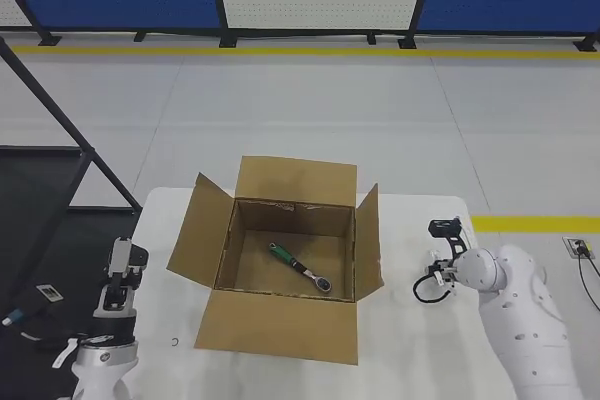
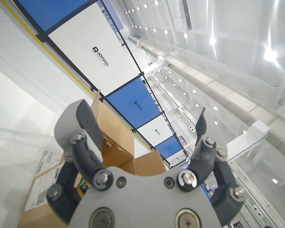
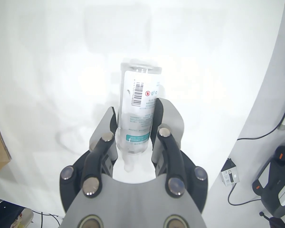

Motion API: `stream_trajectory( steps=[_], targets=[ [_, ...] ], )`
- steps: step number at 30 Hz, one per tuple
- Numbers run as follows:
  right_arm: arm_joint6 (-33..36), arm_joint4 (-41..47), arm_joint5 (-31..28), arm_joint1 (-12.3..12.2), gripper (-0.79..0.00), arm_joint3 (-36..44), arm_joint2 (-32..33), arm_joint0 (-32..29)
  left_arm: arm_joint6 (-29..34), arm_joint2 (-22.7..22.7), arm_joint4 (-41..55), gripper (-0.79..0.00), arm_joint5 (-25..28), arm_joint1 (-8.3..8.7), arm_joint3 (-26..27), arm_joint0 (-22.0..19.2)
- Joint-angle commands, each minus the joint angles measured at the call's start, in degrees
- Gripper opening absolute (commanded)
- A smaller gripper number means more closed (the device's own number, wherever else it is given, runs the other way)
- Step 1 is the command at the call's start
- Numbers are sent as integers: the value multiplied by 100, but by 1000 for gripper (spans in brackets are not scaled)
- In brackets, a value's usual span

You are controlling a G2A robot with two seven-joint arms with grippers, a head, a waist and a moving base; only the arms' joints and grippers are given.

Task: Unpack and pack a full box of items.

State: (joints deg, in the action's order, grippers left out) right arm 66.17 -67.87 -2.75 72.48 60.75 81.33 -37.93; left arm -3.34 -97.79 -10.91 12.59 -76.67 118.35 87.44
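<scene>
The right gripper (image 3: 136, 115) is closing around one clear plastic bottle (image 3: 139, 88), its two pads on either side of the labelled body but not yet clenched on it. The bottle's narrow cap end points back toward the wrist and its flat base points away, above the white table (image 1: 410, 340). Whether the base touches the tabletop cannot be told. In the top view this arm is off the right side of the cardboard box (image 1: 280, 325), apart from it, so the bottle is outside the box, over bare table.

The left gripper (image 2: 143, 117) is released, its two fingers spread wide with nothing between them. It is tipped upward toward the ceiling, and the box's brown wall and flaps rise just beyond it. In the top view this arm stands at the table's left edge, beside the box's left flap and not touching it.

There is one box, sitting mid-table with all four flaps folded outward. Inside it lies one ratchet wrench (image 1: 300, 267) with a green grip, flat on the bottom and set diagonally, its head toward the near right corner. That makes one bottle, one wrench, one box and two grippers.
</scene>
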Motion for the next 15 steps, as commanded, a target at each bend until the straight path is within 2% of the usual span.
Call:
stream_trajectory(
  steps=[1,2,3,8,15],
  targets=[
    [9,11,-24,-4,-656,-72,-23,58,-7,-28,27,0,4,1,-7,1],
    [12,19,-41,-6,-751,-95,-35,83,-2,-43,33,0,9,2,-2,3],
    [-4,40,-79,-8,-785,-91,-46,105,-8,-58,40,0,13,2,2,8],
    [-319,193,-196,-42,-785,465,38,-71,-6,-121,81,0,40,3,38,31],
    [-378,168,-135,-127,-785,2705,250,-852,19,-210,158,0,74,7,73,40]
  ],
)
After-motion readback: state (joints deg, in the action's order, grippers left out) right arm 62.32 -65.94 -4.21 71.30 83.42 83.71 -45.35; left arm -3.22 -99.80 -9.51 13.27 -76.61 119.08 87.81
